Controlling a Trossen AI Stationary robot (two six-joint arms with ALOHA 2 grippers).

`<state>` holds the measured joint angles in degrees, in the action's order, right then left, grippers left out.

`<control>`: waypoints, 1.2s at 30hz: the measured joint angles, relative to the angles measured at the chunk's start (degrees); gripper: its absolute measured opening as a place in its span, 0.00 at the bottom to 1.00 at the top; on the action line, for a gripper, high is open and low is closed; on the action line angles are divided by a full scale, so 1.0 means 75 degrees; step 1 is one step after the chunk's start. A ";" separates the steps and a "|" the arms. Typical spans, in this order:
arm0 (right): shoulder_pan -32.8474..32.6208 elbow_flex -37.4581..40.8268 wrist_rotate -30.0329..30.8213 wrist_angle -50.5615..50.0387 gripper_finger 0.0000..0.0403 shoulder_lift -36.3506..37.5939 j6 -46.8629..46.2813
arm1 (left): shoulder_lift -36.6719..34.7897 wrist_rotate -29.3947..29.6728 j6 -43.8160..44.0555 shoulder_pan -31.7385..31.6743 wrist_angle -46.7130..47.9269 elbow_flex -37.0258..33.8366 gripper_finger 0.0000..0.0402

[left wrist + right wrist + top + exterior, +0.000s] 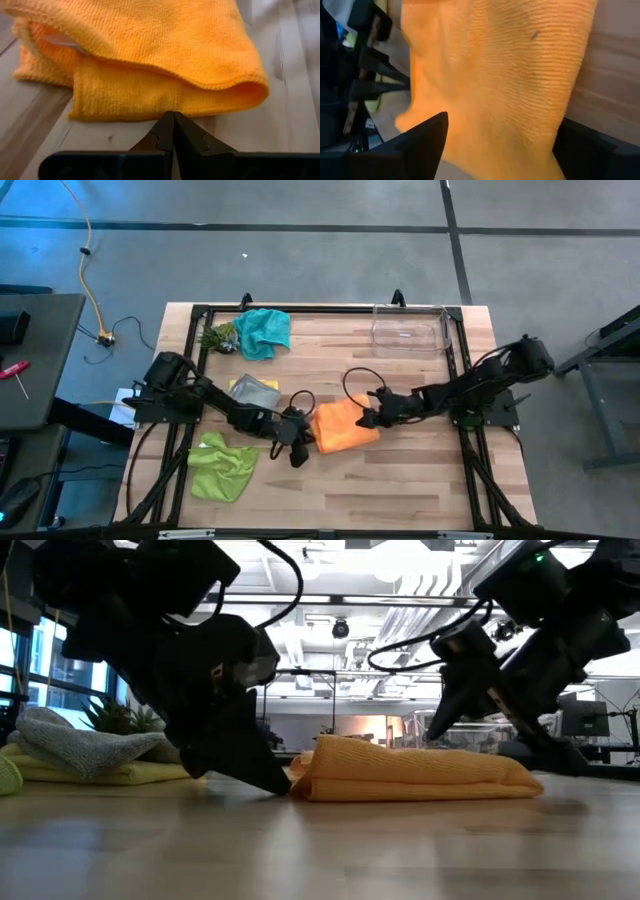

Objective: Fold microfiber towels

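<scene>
No writing can be read, though a pale tag is possibly tucked in the orange towel (150, 55), centre frame. Left end effector (173, 131) together beside it; right end effector (372, 417) apart over it.

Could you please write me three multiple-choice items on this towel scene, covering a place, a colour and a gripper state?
1. Where does the teal towel lie?
A. beside the green spiky plant
B. inside the clear bin
C. under the right arm

2. Which colour is the towel between the two grippers?
A. grey
B. orange
C. lime

3. How does the left gripper stand?
A. wide open
B. shut, holding nothing
C. shut on the towel

Answers: 1 A, they touch at the table's far edge; 2 B, the orange towel lies folded there; 3 B, its tips meet just short of the cloth.
</scene>
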<state>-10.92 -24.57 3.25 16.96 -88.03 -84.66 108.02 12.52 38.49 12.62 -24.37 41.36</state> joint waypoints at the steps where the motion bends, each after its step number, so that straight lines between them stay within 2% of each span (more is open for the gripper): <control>1: -0.0002 -0.0044 0.0075 0.0017 0.77 -0.0055 -0.0015 | 0.0002 -0.0031 0.0029 -0.0003 0.0014 0.0005 0.00; 5: 0.0030 -0.0080 0.0225 -0.0016 0.68 -0.0102 -0.0178 | 0.0005 0.0001 0.0047 0.0020 0.0013 0.0006 0.00; 8: 0.0044 -0.0080 0.0287 -0.0129 0.57 -0.0110 -0.0389 | -0.0007 0.0013 0.0047 0.0017 0.0021 0.0006 0.00; 12: 0.0048 -0.0065 0.0284 -0.0218 0.35 -0.0113 -0.0433 | -0.0049 -0.0041 0.0033 -0.0042 0.0059 0.0004 0.00; 16: 0.0058 -0.0045 0.0283 -0.0036 0.07 -0.0102 0.0057 | -0.0539 -0.0366 -0.0452 -0.0236 0.0325 -0.0017 0.00; 17: 0.0059 -0.0042 0.0284 -0.0019 0.04 -0.0062 0.0178 | -0.0747 -0.0435 -0.0561 -0.0307 0.0465 -0.0015 0.00; 22: 0.0090 -0.0042 0.0437 -0.0498 0.02 0.0667 0.0349 | -0.2342 -0.0810 -0.1452 -0.0627 0.2172 -0.0020 0.00; 24: 0.0101 -0.0042 0.0489 -0.0586 0.01 0.1156 0.0443 | -0.3379 -0.0819 -0.1819 -0.0716 0.2714 -0.0015 0.00; 27: 0.0152 -0.0057 0.0613 -0.0584 0.01 0.1941 0.0532 | -0.5131 -0.0302 -0.2375 -0.0807 0.3126 -0.0009 0.00; 32: 0.0122 -0.0783 0.1312 -0.1322 0.00 0.2629 0.0743 | -0.7739 0.1200 -0.3161 -0.0831 0.2767 -0.0003 0.00; 36: 0.0098 -0.2026 0.1574 -0.2171 0.00 0.2473 0.1406 | -0.9297 0.1650 -0.3857 -0.0831 0.1716 0.0002 0.00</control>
<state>-10.18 -39.76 15.05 0.68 -69.48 -74.12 38.29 24.89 9.57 6.39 -11.50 41.38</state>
